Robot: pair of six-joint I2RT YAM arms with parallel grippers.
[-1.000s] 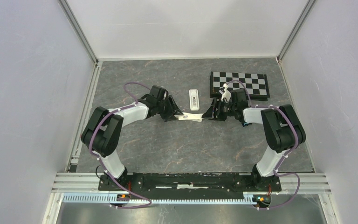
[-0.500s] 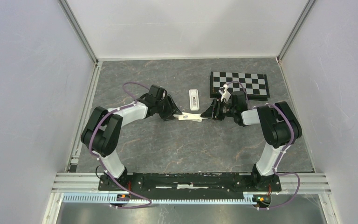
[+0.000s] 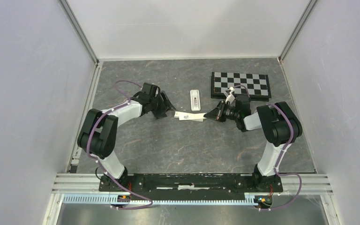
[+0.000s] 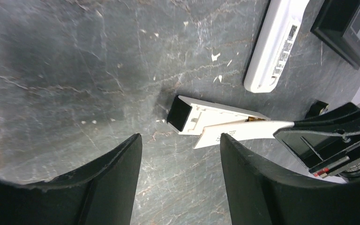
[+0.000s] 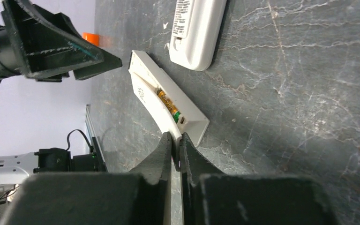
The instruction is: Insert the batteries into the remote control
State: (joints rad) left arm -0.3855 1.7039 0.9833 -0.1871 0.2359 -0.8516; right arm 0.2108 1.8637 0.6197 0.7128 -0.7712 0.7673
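Observation:
The white remote control [image 3: 186, 116] stands on its long edge mid-table, its black end [image 4: 178, 114] turned toward my left gripper. In the open recess in its back lies a gold-and-green battery [image 5: 168, 105]. A thin white battery cover [image 4: 243, 131] juts out from the remote at an angle. My right gripper [image 5: 176, 138] is shut on the cover's near end, and sits to the right of the remote [image 3: 212, 114]. My left gripper [image 4: 180, 137] is open and empty, its tips just short of the remote's black end, on the remote's left [image 3: 168, 107].
A second white handset [image 3: 195, 99] with a barcode label lies flat just behind the remote. A black-and-white checkerboard [image 3: 241, 85] sits at the back right. Grey walls close in the table on three sides.
My left gripper has let go of the remote's left end, opened and drawn back to the left. My right gripper has shut on the cover.

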